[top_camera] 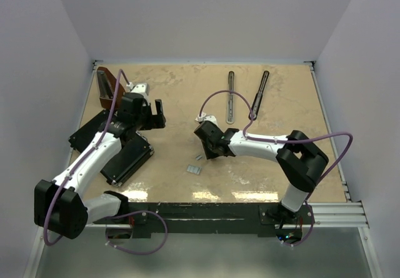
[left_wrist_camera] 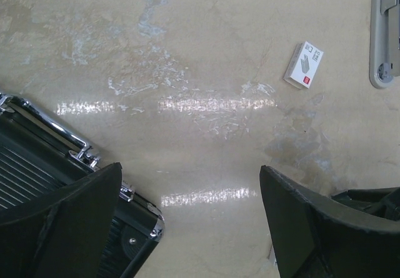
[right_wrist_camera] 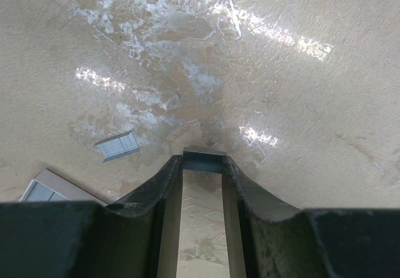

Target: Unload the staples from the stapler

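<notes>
Between the fingertips of my right gripper (right_wrist_camera: 202,163) sits a staple strip (right_wrist_camera: 203,159), pinched at both ends. A second strip (right_wrist_camera: 117,145) lies near on the table (right_wrist_camera: 294,103). Well beyond, toward the far edge, the stapler (top_camera: 260,92) lies in two long pieces. My left gripper (left_wrist_camera: 187,168) hangs with jaws wide apart. A pale box (right_wrist_camera: 47,189) is cut off by my finger, so I can't identify it.

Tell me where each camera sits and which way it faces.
Top external: above and behind, looking down at the table; both arms show.
Left wrist: looks down on the table; its open fingers frame the bottom.
Right wrist: low, facing the table; its fingers bracket a staple strip.
Shared: the grey stapler channel shows in top and left wrist.
</notes>
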{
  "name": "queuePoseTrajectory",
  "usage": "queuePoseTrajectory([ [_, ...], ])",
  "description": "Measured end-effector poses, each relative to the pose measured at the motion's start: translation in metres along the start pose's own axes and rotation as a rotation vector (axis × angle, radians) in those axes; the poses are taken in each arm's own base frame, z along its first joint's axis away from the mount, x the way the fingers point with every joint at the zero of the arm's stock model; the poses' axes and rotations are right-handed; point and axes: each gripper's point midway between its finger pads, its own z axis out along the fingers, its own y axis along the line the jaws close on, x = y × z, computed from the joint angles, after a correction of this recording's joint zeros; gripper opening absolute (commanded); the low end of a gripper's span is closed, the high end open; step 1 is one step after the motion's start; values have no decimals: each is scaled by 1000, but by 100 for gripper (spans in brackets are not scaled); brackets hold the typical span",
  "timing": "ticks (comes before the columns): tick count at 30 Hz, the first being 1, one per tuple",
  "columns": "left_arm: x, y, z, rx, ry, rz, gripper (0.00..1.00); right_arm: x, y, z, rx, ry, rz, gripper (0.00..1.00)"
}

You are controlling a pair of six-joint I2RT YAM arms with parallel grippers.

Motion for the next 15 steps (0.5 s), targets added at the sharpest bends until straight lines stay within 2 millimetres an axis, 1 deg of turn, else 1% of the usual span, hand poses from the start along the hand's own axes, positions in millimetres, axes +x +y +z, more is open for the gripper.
queuePoseTrajectory([
  [3,2,-6,-2,1,-4,28,96,0,-1,0,1,-1,-7,28],
  [10,3,2,-2,-38,-3,36,97,0,-2,-1,3,-1,-27,27],
  [12,6,3,-3,-42,10,34,97,-3,-3,-5,-6,-16,-42,26],
  [15,8,5,-3,-19,29,14,97,-12,-4,-18,-29,-59,-69,26],
])
